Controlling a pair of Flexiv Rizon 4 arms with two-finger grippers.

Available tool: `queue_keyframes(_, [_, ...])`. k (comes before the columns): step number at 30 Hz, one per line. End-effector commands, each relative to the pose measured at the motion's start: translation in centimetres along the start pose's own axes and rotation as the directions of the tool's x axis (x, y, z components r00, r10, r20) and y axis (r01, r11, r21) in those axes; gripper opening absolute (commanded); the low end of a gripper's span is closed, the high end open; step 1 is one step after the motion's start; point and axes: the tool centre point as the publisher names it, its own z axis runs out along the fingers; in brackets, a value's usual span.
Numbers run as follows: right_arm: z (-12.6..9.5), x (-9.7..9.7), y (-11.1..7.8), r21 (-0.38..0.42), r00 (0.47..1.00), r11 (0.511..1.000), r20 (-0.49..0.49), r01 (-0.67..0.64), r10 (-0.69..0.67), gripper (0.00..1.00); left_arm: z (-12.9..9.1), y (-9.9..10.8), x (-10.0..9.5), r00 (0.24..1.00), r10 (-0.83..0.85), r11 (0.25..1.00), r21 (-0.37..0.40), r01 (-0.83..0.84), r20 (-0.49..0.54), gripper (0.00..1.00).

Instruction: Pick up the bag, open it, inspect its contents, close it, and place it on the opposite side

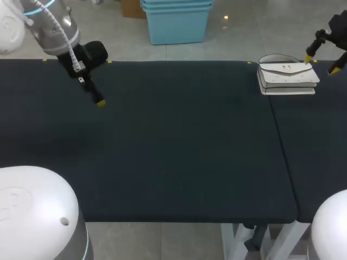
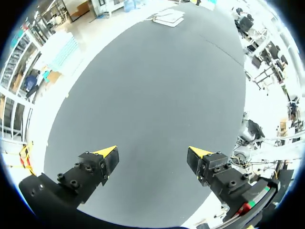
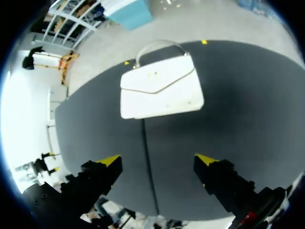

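Two arms in view, neither holding anything. Bag lies flat at the far right of the desk, flap side up. It straddles the seam between the two desk sections, mostly on the right-hand one. Bag is white and smooth, looks like leather or similar, with a stiff rectangular body and rounded corners. Envelope flap drops to a shallow V with a thin edge line and a small fitting near its centre, too small to tell the type. Thin arched handle loops off the bag's far edge, toward the desk's back rim. Head view shows layered edges along the bag's near side, like stacked gussets. Desk top is dark, matte, cloth-like and uniform; the seam reads as a thin straight groove. Right arm comes in at the far right corner. Right jaws are spread wide with nothing between them, hanging just beside the bag's right end, no contact visible. In the right wrist view the bag sits ahead of the jaws, apart from both fingertips, and the seam runs from under the bag back between them. Fingers are black, blocky and bolted, each ending in a yellow wedge. Left arm is a silver-grey cylinder with a white ribbed cable, over the far left of the desk, well apart from the bag. Left jaws are also spread and grip nothing. In the left wrist view dark desk surface shows between the tips, with the bag small at the far end.
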Motion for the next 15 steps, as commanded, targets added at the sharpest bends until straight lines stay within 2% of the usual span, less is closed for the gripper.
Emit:
queue_keyframes(1, [0.7,-1.0,1.0,0.009,0.998,1.000,-0.058,-0.017,0.018,1.00,0.8,0.4,0.4,0.846,0.531,0.780,0.414,-0.469,-0.043,1.00])
queue_keyframes(7, [1.5,-2.1,2.1,-0.006,0.994,0.999,-0.097,-0.054,0.053,1.00,2.2,-0.9,1.0,0.780,0.622,0.704,0.484,-0.520,-0.066,1.00])
queue_keyframes(15, [2.7,-3.3,3.4,-0.004,0.987,0.995,-0.134,-0.095,0.094,1.00,4.5,-3.0,1.3,0.732,0.675,0.655,0.538,-0.531,-0.098,1.00])
